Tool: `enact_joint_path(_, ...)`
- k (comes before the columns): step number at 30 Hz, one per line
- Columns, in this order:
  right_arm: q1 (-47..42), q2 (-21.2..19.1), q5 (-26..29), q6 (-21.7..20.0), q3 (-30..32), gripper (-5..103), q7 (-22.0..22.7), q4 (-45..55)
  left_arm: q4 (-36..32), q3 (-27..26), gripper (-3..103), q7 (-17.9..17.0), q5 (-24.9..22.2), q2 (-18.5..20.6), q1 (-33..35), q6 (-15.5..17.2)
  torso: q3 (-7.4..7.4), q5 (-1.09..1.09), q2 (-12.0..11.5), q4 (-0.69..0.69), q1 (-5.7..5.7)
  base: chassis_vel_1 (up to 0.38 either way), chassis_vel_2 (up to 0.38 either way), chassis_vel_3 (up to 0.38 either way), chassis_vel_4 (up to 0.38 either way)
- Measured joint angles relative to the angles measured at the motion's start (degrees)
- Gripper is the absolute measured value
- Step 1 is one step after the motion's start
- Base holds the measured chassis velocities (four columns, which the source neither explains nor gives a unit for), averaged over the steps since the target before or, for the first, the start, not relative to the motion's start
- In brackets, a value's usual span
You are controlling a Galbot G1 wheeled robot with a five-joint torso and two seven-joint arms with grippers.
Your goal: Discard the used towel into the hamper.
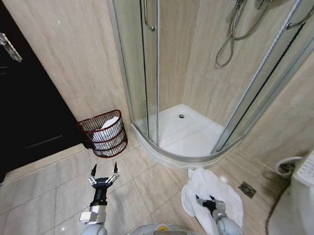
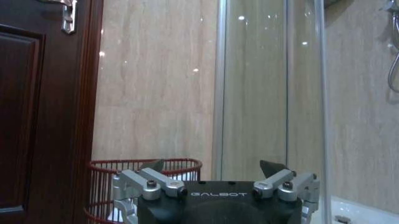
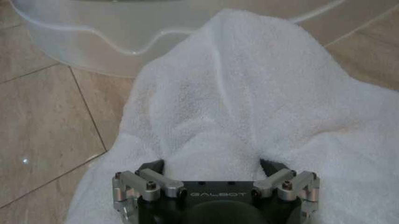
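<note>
towel (image 3: 249,93) bunched between spread fingers of right gripper (image 1: 210,203) — thin pinch may slip, drag on floor; left gripper (image 1: 103,178) open, hamper (image 1: 103,133) ahead.

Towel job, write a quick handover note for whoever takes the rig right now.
Right gripper: open, down on the white towel, a fold between its fingers, not closed yet.
Left gripper: open, empty, held above the floor tiles, pointing toward the hamper.
Towel: crumpled on the floor by the shower tray.
Hamper: by the wall beside the door, something white already inside.
Done: reach.
Left: grasp, carry, drop.
</note>
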Motion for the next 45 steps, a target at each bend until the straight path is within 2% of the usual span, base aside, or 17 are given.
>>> enact_joint_path(6, 1.08, -0.53, 1.16, 0.14, 0.39, 100, -0.17, -2.41, -0.51, 0.04, 100, 0.13, 0.37, -0.28, -0.02, 0.15, 0.00, 0.00, 0.01, 0.01, 0.00, 0.000, 0.000, 0.000, 0.000)
enact_joint_path(7, 1.16, -0.61, 1.34, 0.14, 0.40, 103, -0.20, -2.56, -0.58, 0.03, 100, 0.14, 0.42, -0.30, -0.02, 0.20, 0.00, 0.00, 0.01, 0.00, 0.00, 0.000, 0.000, 0.000, 0.000)
enact_joint_path(11, 1.63, -0.76, 1.96, 0.40, 0.76, 96, -0.25, -3.53, -0.96, 0.06, 100, 0.19, 0.99, -0.59, -0.14, 0.50, 0.00, -0.02, 0.01, -0.01, 0.00, 0.000, 0.000, 0.000, 0.000)
enact_joint_path(13, 1.74, -0.78, 2.15, 0.66, 0.80, 86, -0.19, -3.93, -1.14, 0.24, 100, 0.24, 1.33, -0.99, -0.22, 0.76, 0.00, -0.03, 0.01, -0.02, 0.00, 0.000, 0.000, 0.000, 0.000)
enact_joint_path(14, 1.74, -0.78, 2.15, 0.66, 0.80, 86, -0.19, -3.93, -1.14, 0.24, 100, 0.24, 1.33, -0.99, -0.22, 0.76, 0.00, -0.03, 0.01, -0.02, 0.00, 0.000, 0.000, 0.000, 0.000)
enact_joint_path(18, 1.95, -0.72, 2.28, 1.45, 0.76, 65, -0.14, -4.72, -1.57, 0.36, 100, 0.44, 1.54, -1.25, -0.22, 1.01, 0.00, -0.01, 0.01, -0.03, 0.00, 0.000, 0.000, 0.000, 0.000)
enact_joint_path(26, 2.01, -0.68, 2.53, 2.96, 0.60, 49, -0.10, -5.39, -2.15, 0.25, 100, 1.02, 1.14, -1.17, -0.11, 0.94, 0.01, 0.03, 0.00, -0.01, 0.00, 0.000, 0.000, 0.000, 0.000)
enact_joint_path(29, 2.09, -0.68, 2.83, 3.66, 0.59, 38, -0.10, -5.79, -2.25, 0.24, 100, 1.10, 1.08, -1.19, -0.03, 0.81, 0.01, 0.03, -0.01, 0.00, 0.00, 0.000, 0.000, 0.000, 0.000)
enact_joint_path(30, 2.09, -0.68, 2.83, 3.66, 0.59, 38, -0.10, -5.79, -2.25, 0.24, 100, 1.10, 1.08, -1.19, -0.03, 0.81, 0.01, 0.03, -0.01, 0.00, 0.00, 0.000, 0.000, 0.000, 0.000)
enact_joint_path(34, 1.91, -0.63, 4.01, 4.40, 0.66, 25, -0.41, -5.46, -2.63, 0.61, 100, 3.33, -0.21, -0.87, 0.22, 0.39, 0.01, 0.06, -0.02, 0.00, 0.00, 0.000, 0.000, 0.000, 0.000)
enact_joint_path(36, 1.76, -0.53, 4.64, 4.72, 0.67, 25, -0.42, -5.18, -2.66, 0.67, 100, 3.61, -0.26, -0.85, 0.16, 0.39, 0.02, 0.07, -0.02, -0.01, 0.00, 0.000, 0.000, 0.000, 0.000)
enact_joint_path(38, 1.50, -0.31, 6.77, 7.52, 0.62, 20, -0.42, -5.12, -2.76, 0.76, 100, 3.81, -0.34, -0.84, -0.12, 0.44, 0.03, 0.10, -0.03, -0.01, 0.00, 0.000, 0.000, 0.000, 0.000)
enact_joint_path(39, 1.50, -0.31, 6.77, 7.52, 0.62, 20, -0.42, -5.12, -2.76, 0.76, 100, 3.81, -0.34, -0.84, -0.12, 0.44, 0.03, 0.10, -0.03, -0.01, 0.00, 0.000, 0.000, 0.000, 0.000)
enact_joint_path(42, 0.96, -0.11, 9.61, 13.01, 0.24, 20, 0.44, -4.30, -3.18, 0.74, 100, 3.84, -0.73, -0.65, -0.21, 0.57, 0.04, 0.15, -0.04, 0.00, 0.01, 0.000, 0.000, 0.000, 0.000)
enact_joint_path(45, -0.69, 0.09, 11.21, 16.01, 0.21, 20, 2.08, -0.31, -3.71, 0.67, 100, 3.84, -1.22, -0.50, -0.22, 0.63, 0.03, 0.05, -0.04, 0.01, 0.01, 0.000, 0.000, 0.000, 0.000)
